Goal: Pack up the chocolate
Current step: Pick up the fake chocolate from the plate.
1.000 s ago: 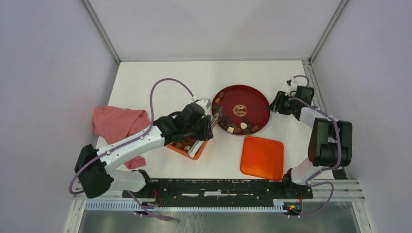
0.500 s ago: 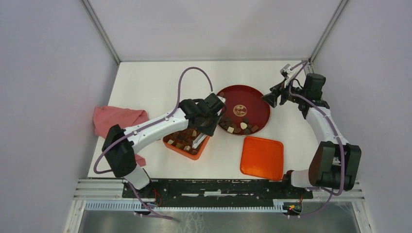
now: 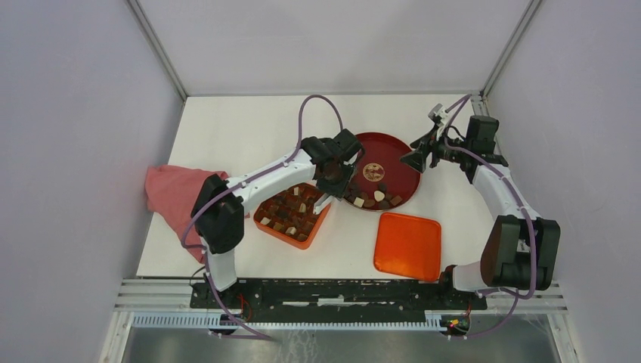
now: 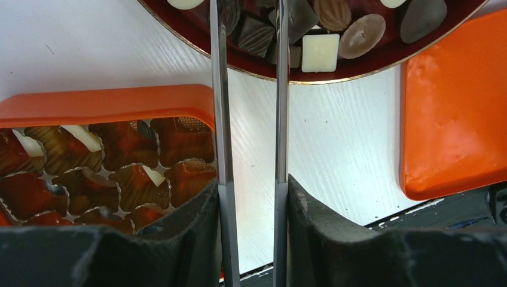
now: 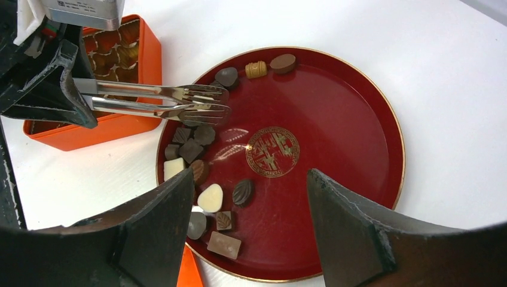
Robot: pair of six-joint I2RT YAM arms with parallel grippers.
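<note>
Several pieces of chocolate [image 3: 370,198] [image 5: 197,149] [image 4: 320,51] lie along the near-left side of the dark-red plate [image 3: 393,155] [image 5: 341,107]. More sit in the cups of the orange box [image 3: 262,221] [image 4: 107,98] [image 5: 149,54]. My left gripper [image 3: 330,175] [image 4: 251,185] is shut on metal tongs [image 5: 173,101] [image 4: 218,89]. Their fork-like tips reach over the plate's left part, slightly apart, with no piece seen between them. My right gripper [image 3: 416,159] [image 5: 248,179] hangs open above the plate's right side, holding nothing.
The orange lid [image 3: 408,246] [image 4: 454,107] lies flat near the table's front, right of the box. A pink cloth [image 3: 178,193] is bunched at the left edge. The left arm stretches across above the box.
The left arm shifted the tongs' tips a little over the plate's left side. The right arm lifted and moved in over the plate's rim, its jaws opening wider.
</note>
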